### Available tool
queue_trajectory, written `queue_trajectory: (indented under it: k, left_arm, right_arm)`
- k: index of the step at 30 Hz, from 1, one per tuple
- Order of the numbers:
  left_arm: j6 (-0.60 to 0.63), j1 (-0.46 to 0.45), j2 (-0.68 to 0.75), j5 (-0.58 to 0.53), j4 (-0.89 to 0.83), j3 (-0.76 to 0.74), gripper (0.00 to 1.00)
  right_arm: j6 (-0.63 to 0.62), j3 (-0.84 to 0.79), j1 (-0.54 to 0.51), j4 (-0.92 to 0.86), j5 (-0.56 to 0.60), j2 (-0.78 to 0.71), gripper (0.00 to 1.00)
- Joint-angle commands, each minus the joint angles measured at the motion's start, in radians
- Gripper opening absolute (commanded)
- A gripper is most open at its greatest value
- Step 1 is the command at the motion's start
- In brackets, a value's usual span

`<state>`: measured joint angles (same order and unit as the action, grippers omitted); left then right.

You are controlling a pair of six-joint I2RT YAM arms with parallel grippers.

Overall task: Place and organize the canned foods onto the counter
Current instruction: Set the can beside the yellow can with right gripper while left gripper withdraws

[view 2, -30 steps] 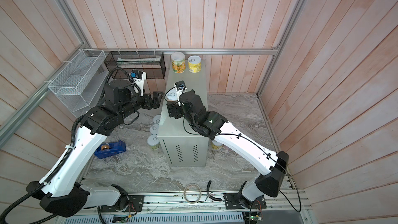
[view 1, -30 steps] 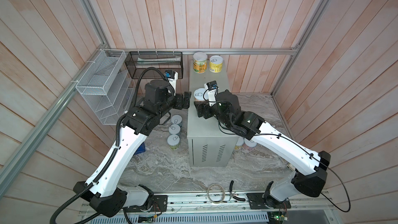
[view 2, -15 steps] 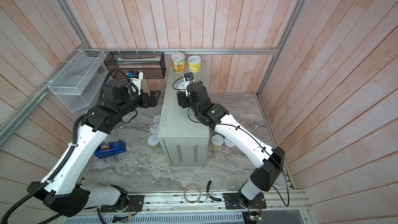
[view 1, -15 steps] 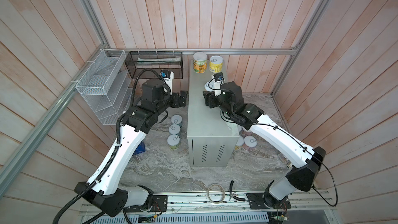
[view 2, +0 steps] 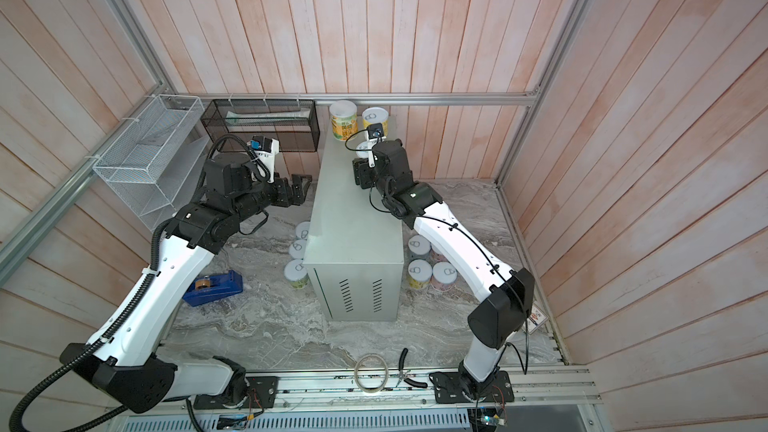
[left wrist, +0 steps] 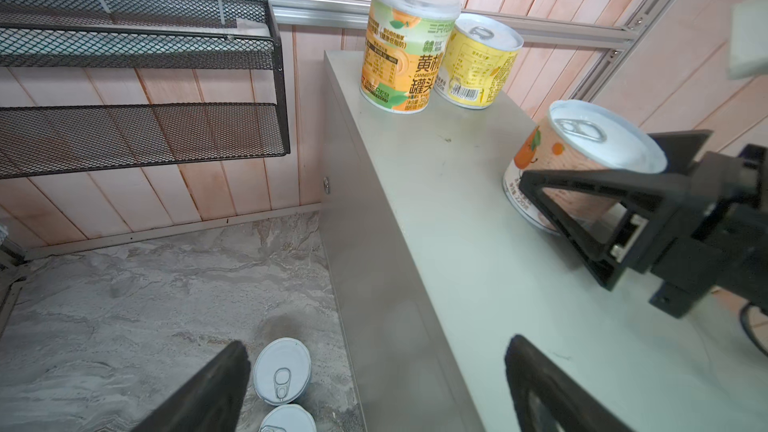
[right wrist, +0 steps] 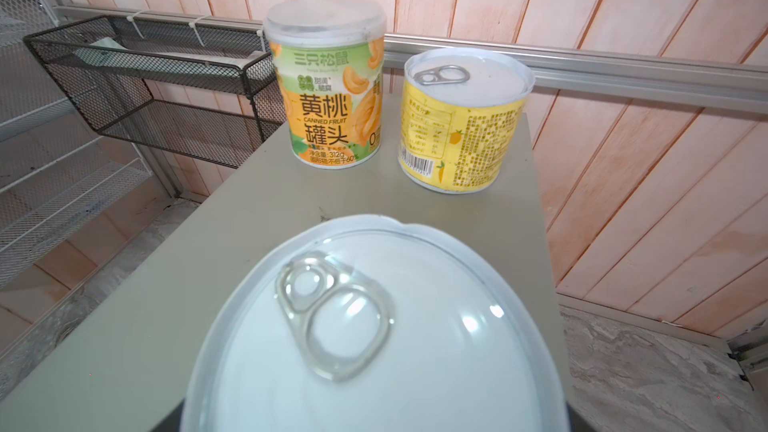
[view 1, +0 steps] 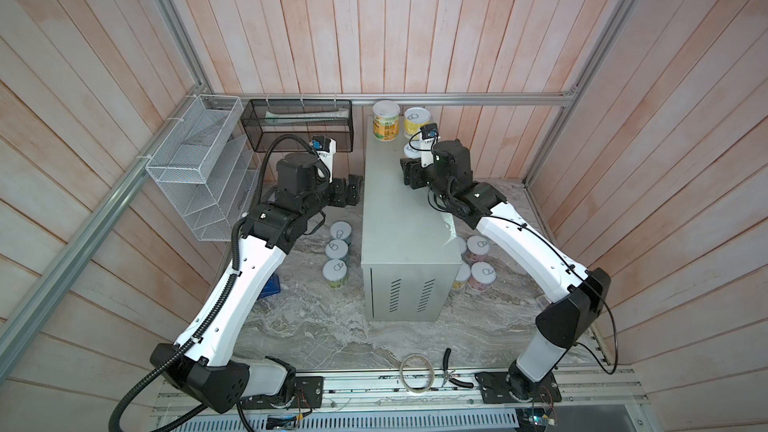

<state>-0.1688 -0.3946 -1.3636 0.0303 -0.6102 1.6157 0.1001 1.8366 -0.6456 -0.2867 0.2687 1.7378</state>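
Left wrist view: my right pincer (left wrist: 611, 160) pinches a pink can (left wrist: 540, 155), roughly upright, over the counter (left wrist: 457, 251), just short of two cans (left wrist: 399, 56) at its back; my left pincer (left wrist: 374, 388) hangs spread, farther off.

A wire rack (view 1: 195, 168) and mesh basket (view 1: 299, 128) are hung on the walls (view 1: 415, 14); tape roll (view 1: 417, 388) and pliers (view 1: 446, 367) are laid up front.
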Motion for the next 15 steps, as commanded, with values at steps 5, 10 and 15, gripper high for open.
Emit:
queue_trajectory:
  k: [5, 10, 15]
  left_arm:
    - [-0.011, 0.029, -0.005, 0.035, 0.038, -0.041, 0.97]
    - [-0.011, 0.037, -0.009, 0.045, 0.047, -0.046, 0.97]
    - [-0.010, 0.043, -0.005, 0.046, 0.050, -0.050, 0.97]
  right_arm:
    - [0.006, 0.098, 0.052, 0.072, -0.051, 0.080, 0.67]
    - [0.006, 0.176, 0.073, 0.059, -0.066, 0.147, 0.67]
    - [-0.002, 0.214, 0.074, 0.053, -0.058, 0.185, 0.66]
